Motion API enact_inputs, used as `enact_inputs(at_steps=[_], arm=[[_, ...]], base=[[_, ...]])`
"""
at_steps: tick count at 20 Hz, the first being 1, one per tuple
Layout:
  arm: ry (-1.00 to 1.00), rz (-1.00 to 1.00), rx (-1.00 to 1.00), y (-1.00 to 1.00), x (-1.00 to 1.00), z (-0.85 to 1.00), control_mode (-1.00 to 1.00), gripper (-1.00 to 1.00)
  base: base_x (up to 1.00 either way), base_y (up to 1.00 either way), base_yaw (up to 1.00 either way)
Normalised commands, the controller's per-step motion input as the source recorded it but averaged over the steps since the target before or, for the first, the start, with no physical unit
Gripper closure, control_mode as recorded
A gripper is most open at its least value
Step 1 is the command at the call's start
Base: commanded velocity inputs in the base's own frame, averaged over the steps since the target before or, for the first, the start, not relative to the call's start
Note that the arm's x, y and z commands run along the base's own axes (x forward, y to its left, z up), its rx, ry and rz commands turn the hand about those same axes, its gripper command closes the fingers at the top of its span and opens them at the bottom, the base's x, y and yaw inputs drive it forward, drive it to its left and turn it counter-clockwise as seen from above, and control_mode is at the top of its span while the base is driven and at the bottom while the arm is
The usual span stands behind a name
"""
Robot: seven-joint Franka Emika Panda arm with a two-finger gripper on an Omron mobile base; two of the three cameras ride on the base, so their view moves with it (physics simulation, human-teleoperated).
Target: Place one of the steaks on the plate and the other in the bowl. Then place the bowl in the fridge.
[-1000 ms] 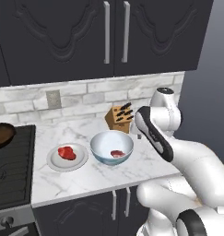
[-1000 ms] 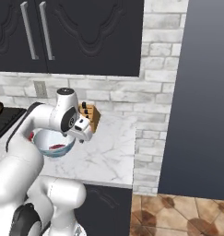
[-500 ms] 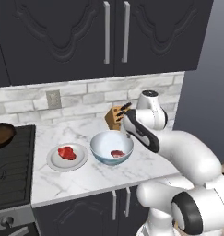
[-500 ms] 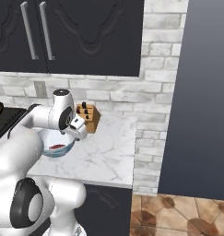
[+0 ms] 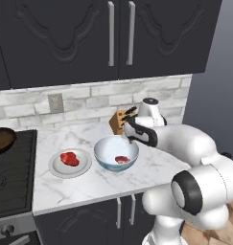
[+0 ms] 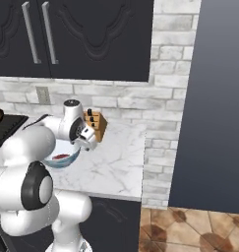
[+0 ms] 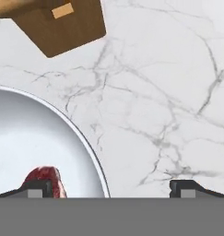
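One steak [image 5: 69, 159] lies on the pale plate [image 5: 54, 168], left of the bowl. The other steak [image 5: 121, 159] [image 6: 60, 157] [image 7: 44, 181] rests inside the white-blue bowl [image 5: 108, 149] [image 6: 67, 147] [image 7: 35, 133] on the marble counter. My gripper [image 5: 133, 136] [image 6: 86, 141] [image 7: 111, 189] hangs open just above the bowl's right rim. In the hand view one fingertip [image 7: 37, 187] is over the inside of the bowl and the other fingertip [image 7: 187, 187] is over bare counter. Nothing is held. A tall grey face [image 6: 214, 98] stands right of the counter; I cannot tell whether it is the fridge.
A wooden knife block [image 5: 120, 120] [image 6: 95, 125] [image 7: 62, 20] stands just behind the bowl, close to the hand. A stove [image 5: 10, 172] with a dark pan [image 5: 0, 139] is at the left. Dark cabinets [image 5: 113, 38] hang overhead. Open marble counter [image 6: 116, 162] lies right of the bowl.
The hand has swung left and lower, from right of the bowl to over its right rim. It has stayed open. The bowl, plate and steaks have not moved.
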Motion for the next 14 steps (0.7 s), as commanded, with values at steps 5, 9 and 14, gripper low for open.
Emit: enact_inputs(at_steps=[5, 9, 14], arm=[[0.0, 0.0, 0.0, 0.0, 0.54, -0.42, -1.0, -1.0], [0.0, 0.0, 0.0, 0.09, 0.38, -0.41, -1.0, -1.0], [0.0, 0.01, 0.0, 0.25, 0.14, -0.23, -1.0, -1.0]], base=[[0.0, 0.0, 0.0], [0.0, 0.0, 0.0], [0.0, 0.0, 0.0]])
